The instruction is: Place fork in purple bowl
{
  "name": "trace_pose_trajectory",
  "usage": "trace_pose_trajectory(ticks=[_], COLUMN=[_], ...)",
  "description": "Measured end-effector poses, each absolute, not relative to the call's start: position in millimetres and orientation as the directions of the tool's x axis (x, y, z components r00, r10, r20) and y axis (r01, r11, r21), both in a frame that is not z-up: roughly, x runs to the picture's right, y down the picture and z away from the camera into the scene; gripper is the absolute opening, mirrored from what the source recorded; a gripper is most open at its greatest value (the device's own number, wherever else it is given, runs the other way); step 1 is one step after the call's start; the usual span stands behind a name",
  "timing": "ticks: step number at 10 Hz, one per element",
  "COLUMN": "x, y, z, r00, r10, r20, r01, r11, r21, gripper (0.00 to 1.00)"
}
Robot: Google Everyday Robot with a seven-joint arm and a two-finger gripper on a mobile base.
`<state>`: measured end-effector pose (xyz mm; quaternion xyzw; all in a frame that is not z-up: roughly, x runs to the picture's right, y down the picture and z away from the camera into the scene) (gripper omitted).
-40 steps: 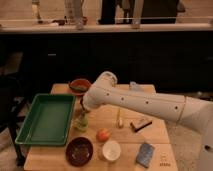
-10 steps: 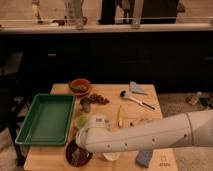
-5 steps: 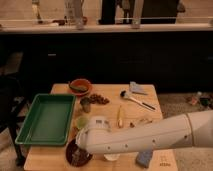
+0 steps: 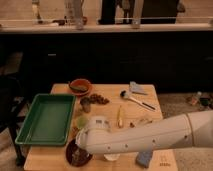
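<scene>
The purple bowl (image 4: 75,156) sits at the table's front left, partly covered by my arm. My white arm reaches in from the right across the front of the table. The gripper (image 4: 83,147) is at the arm's left end, directly over the purple bowl and mostly hidden by the white wrist. The fork is hidden from view. I cannot tell whether it is in the gripper or in the bowl.
A green tray (image 4: 45,120) lies to the left. An orange bowl (image 4: 80,86) stands at the back. A black-handled spoon (image 4: 136,100) and a yellow-handled utensil (image 4: 119,116) lie mid-table. The white cup (image 4: 111,158) and a blue sponge (image 4: 144,159) sit at the front edge.
Four seconds ago the arm was over the middle of the table; it has since swung to the front left over the purple bowl. Over the last second it has barely moved.
</scene>
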<state>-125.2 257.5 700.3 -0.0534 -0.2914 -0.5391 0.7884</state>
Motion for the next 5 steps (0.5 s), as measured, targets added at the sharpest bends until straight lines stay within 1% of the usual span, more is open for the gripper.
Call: trace_pose_trajectory(ticks=[2, 3, 4, 5], x=[-125.0, -125.0, -125.0, -124.9], y=[257.5, 257.5, 257.5, 257.5], z=[700.4, 700.4, 700.4, 700.4], r00=[0.250, 0.250, 0.250, 0.250], r10=[-0.819, -0.819, -0.819, -0.819], r20=[0.517, 0.517, 0.517, 0.517], r01=[0.881, 0.881, 0.881, 0.881], r11=[0.414, 0.414, 0.414, 0.414], r21=[0.229, 0.230, 0.229, 0.229], gripper=[0.03, 0.00, 0.03, 0.09])
